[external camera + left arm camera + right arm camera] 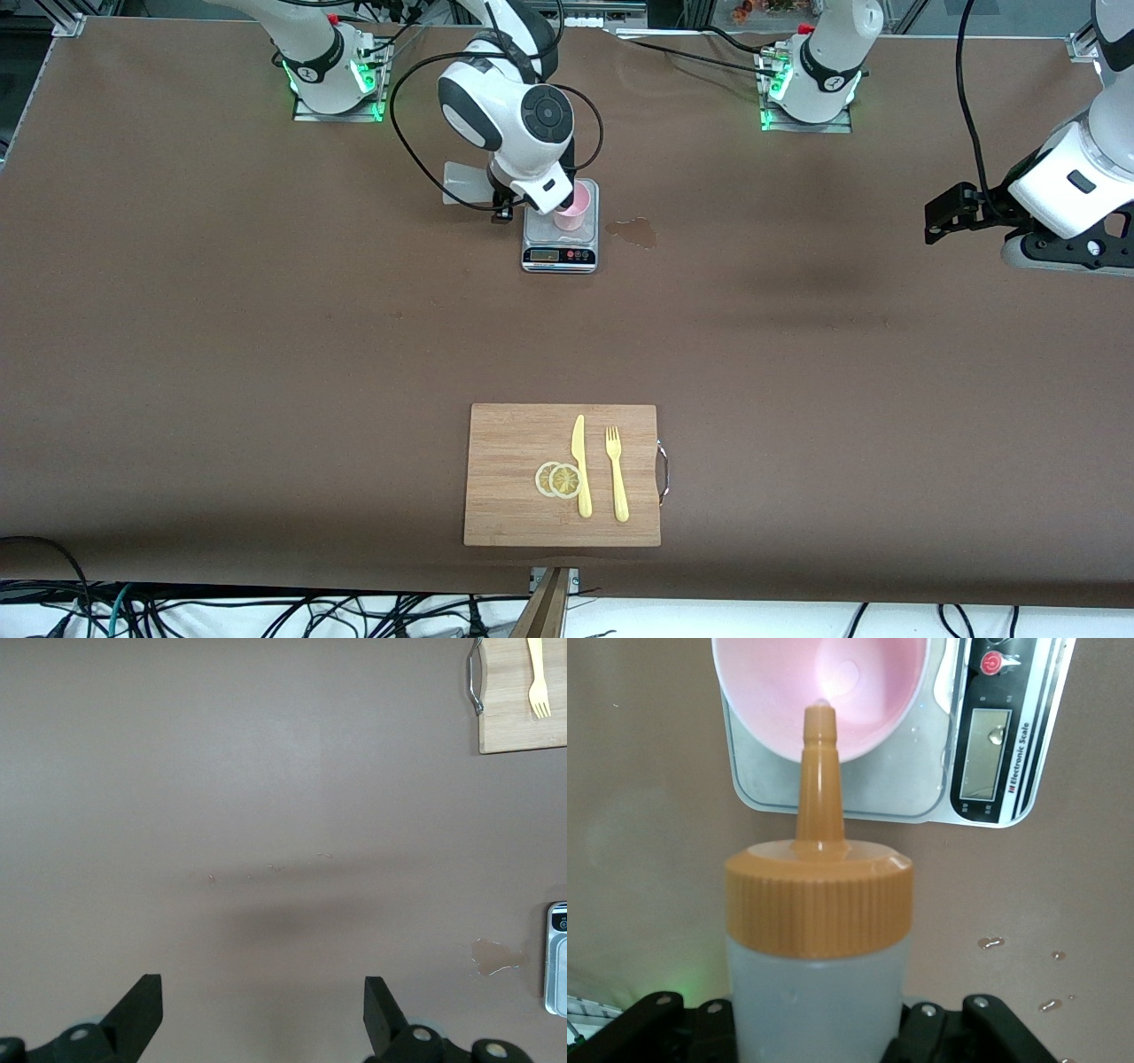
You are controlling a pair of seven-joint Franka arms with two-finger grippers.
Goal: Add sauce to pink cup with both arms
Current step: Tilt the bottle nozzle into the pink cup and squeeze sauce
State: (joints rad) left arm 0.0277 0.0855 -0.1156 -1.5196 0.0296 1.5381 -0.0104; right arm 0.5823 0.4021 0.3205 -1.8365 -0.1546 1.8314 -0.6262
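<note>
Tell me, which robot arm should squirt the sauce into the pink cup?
The right one. Its claw grips the sauce, nozzle over the pink cup. The left claw waits open over bare table.

The brown table point(266, 354) carries a scale point(560, 241), a puddle point(634, 231) and a cutting board point(514, 496).

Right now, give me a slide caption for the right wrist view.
Right pincer holds the sauce, nozzle aimed into the pink cup on the scale.

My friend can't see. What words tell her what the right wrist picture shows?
The right gripper holds the sauce, its orange nozzle aimed into the pink cup. The cup stands on a scale, with droplets on the brown table.
</note>
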